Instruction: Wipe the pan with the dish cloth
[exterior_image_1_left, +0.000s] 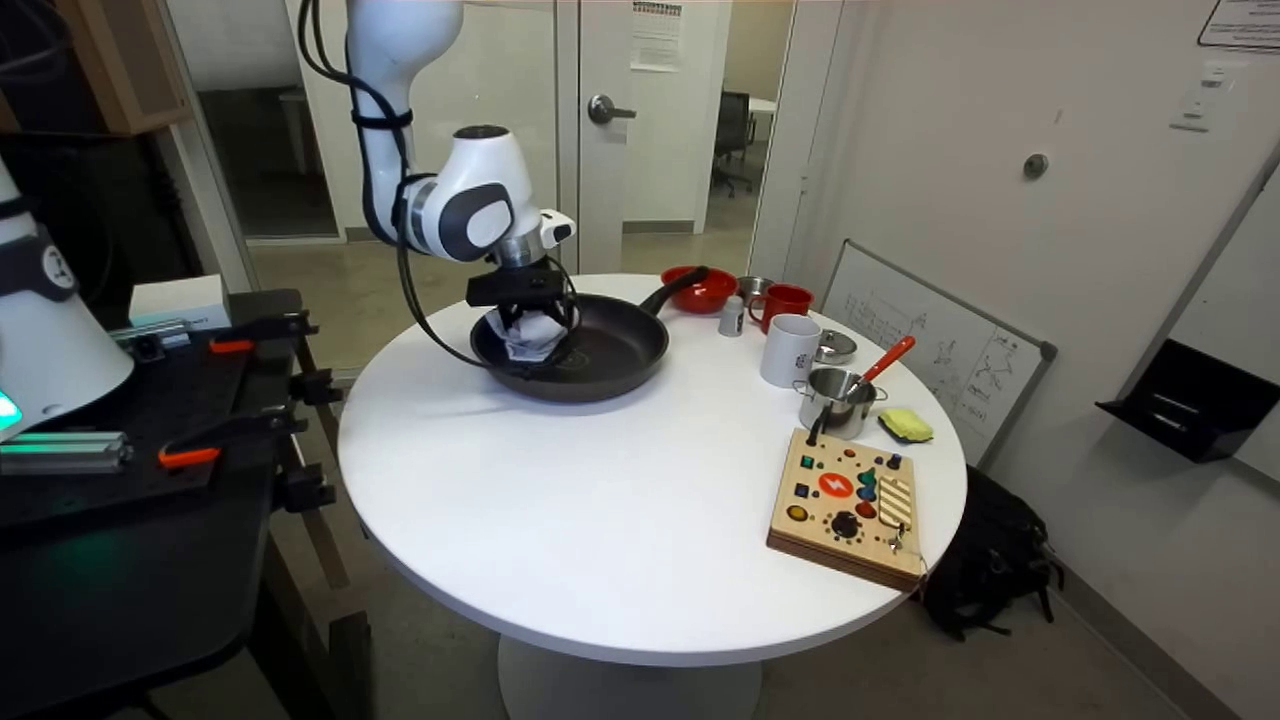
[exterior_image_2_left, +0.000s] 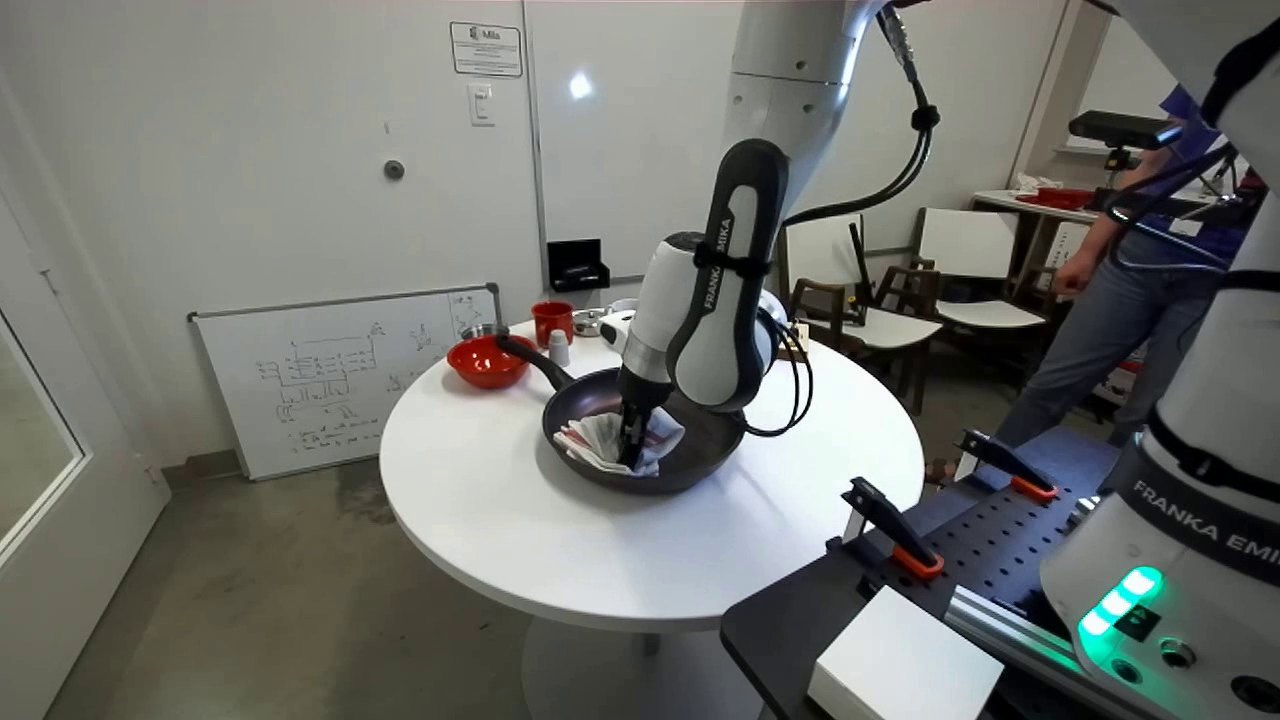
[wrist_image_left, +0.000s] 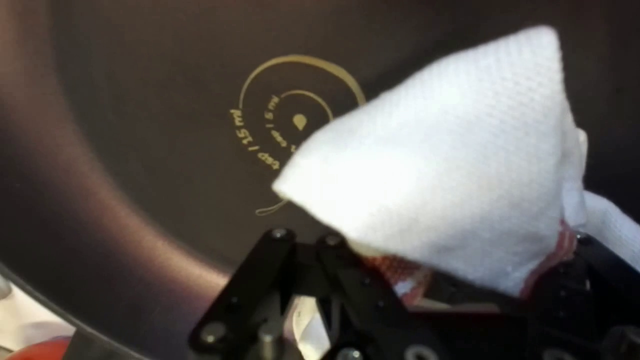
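the pan (exterior_image_1_left: 615, 352) sits flat on the round white table (exterior_image_1_left: 600, 520), dark and shallow, its long black handle (exterior_image_1_left: 677, 289) overlapping the red bowl (exterior_image_1_left: 712, 296) in both exterior views. in the wrist view its wall carries a brownish sheen, and thin gold rings (wrist_image_left: 300, 58) with lettering are printed at the middle of its floor. the dish cloth (wrist_image_left: 440, 150) is inside the pan, bunched up, white and finely woven. in the wrist view one broad fold of it, bright and smooth, covers part of those rings, with a reddish stripe along its lower edge; in an exterior view it fans into soft pleats (exterior_image_2_left: 597, 440) to one side. the gripper (exterior_image_2_left: 631, 452) points down into the pan, clenched on the cloth. in the wrist view the folds hide its fingertips, so i can't fairly say how hard the cloth meets the pan's floor. near the pan, on the handle side, stands a red mug (exterior_image_1_left: 787, 303); a wooden board (exterior_image_1_left: 860, 545) with knobs and switches lies well apart from the pan.
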